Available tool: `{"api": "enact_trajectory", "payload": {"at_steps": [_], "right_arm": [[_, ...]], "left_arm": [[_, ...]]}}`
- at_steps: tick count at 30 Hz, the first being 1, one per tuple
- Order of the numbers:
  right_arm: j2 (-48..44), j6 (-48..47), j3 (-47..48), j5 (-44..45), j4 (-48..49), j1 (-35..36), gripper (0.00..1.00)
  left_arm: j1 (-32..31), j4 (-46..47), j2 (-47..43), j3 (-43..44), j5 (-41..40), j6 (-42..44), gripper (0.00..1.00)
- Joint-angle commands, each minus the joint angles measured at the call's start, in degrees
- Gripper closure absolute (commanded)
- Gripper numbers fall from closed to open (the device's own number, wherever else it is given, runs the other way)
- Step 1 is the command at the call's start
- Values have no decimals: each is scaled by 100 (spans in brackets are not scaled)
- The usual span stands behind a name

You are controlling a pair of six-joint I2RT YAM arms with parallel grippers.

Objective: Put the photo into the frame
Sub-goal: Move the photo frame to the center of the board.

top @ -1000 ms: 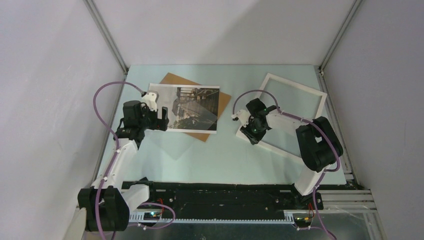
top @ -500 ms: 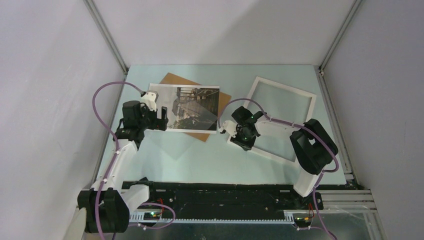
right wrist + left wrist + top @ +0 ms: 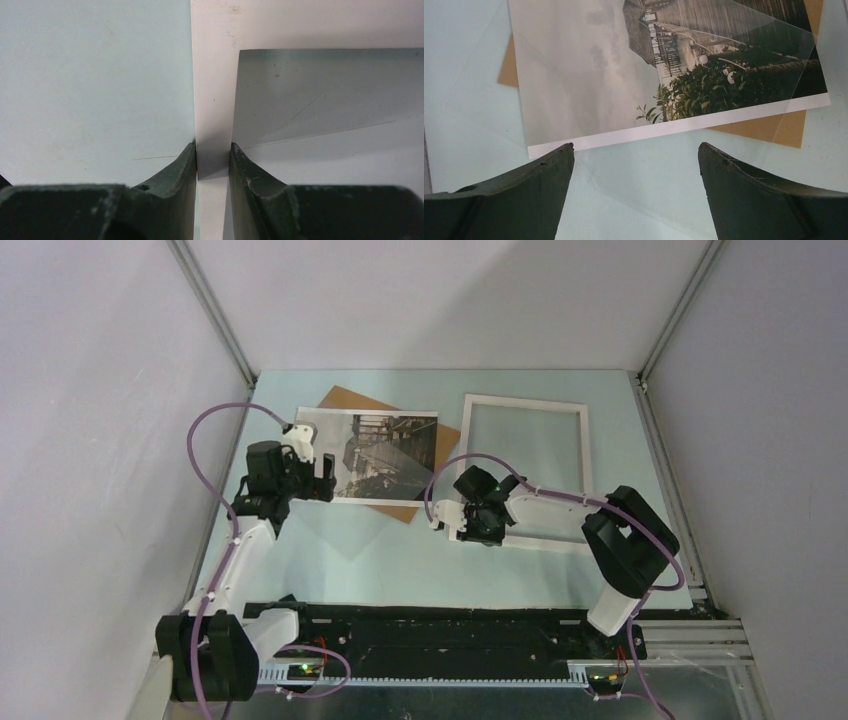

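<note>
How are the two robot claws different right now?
The left claw is wide open and holds nothing; the right claw is pinched shut on the frame. The left claw is beside the photo; the right claw is at the frame. Both have dark fingers.

A pale blue-green table fills the middle of the top view, matte, with only soft shadows under even light. Plain white-grey panels close it in: a back wall across the top, a left wall and a right wall slanting outward. Metal posts run up the two far corners, one at upper left and one at upper right. A black rail spans the bottom edge, with silver metal framing at lower right.
</note>
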Motion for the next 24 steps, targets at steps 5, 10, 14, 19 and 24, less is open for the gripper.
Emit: {"api": "enact_trajectory", "payload": {"at_steps": [5, 10, 14, 19, 24], "right_arm": [[-160, 110, -234, 129, 194, -127, 42], [-490, 776, 260, -224, 39, -348, 17], [-512, 1354, 1134, -580, -43, -512, 1], [55, 2067, 2128, -950, -20, -589, 1], [1260, 2777, 3767, -1609, -317, -764, 0]], "left_arm": [[-38, 93, 299, 183, -440, 134, 2], [-43, 16, 787, 511, -1115, 44, 2], [271, -379, 1366, 885, -1168, -184, 2], [876, -1272, 2085, 1365, -396, -321, 2], [972, -1686, 2312, 1355, -369, -167, 2]]}}
